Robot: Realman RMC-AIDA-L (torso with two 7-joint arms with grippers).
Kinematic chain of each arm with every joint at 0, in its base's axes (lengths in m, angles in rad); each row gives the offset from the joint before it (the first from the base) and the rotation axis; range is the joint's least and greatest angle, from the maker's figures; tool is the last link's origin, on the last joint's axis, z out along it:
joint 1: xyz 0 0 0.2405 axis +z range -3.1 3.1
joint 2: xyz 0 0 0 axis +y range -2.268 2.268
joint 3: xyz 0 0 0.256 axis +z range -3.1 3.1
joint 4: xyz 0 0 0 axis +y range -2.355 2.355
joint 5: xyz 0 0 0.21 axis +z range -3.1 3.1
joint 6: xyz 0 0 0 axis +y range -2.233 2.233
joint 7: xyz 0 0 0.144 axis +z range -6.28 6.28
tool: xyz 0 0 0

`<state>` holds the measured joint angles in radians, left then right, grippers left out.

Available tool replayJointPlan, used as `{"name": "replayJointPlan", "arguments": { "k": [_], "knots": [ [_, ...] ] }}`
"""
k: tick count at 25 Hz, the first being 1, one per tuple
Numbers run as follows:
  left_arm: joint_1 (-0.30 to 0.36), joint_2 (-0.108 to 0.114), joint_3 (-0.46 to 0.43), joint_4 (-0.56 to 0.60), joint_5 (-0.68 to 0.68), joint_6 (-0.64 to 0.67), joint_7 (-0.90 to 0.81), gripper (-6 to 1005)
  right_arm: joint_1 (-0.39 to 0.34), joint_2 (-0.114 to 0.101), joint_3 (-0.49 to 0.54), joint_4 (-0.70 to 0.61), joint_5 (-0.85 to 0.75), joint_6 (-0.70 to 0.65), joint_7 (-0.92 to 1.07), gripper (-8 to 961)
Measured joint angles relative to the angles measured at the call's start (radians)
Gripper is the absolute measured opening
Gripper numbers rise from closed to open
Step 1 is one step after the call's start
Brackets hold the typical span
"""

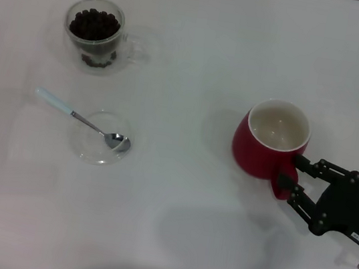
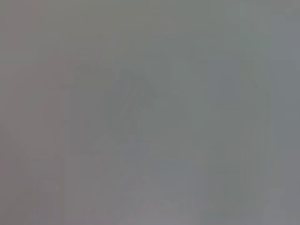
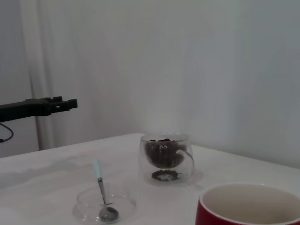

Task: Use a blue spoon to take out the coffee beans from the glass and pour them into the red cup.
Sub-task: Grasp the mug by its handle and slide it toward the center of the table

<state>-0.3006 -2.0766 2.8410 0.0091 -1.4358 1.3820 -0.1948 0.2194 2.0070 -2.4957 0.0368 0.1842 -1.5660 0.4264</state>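
Spoon (image 1: pixel 80 118) on saucer (image 1: pixel 90 147), far from right hand (image 1: pixel 290 173).

Open table (image 1: pixel 198 56) between glass (image 1: pixel 94 34) and red cup (image 1: pixel 270 141), seemingly unobstructed

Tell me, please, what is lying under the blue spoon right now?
The blue spoon rests on a clear glass saucer, its metal bowl inside the dish and its pale handle sticking out over the rim above the table. Nothing else shows in the saucer; directly beneath the spoon's bowl is hidden.
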Motion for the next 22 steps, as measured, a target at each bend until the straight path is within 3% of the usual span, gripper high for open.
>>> {"name": "replayJointPlan", "arguments": {
  "k": [22],
  "knots": [
    [0.025,-0.002,0.000,0.009,0.025,0.009,-0.003,876,-0.007,-0.001,0.004,0.011,-0.003,0.046,-0.001,329]
  ]
}}
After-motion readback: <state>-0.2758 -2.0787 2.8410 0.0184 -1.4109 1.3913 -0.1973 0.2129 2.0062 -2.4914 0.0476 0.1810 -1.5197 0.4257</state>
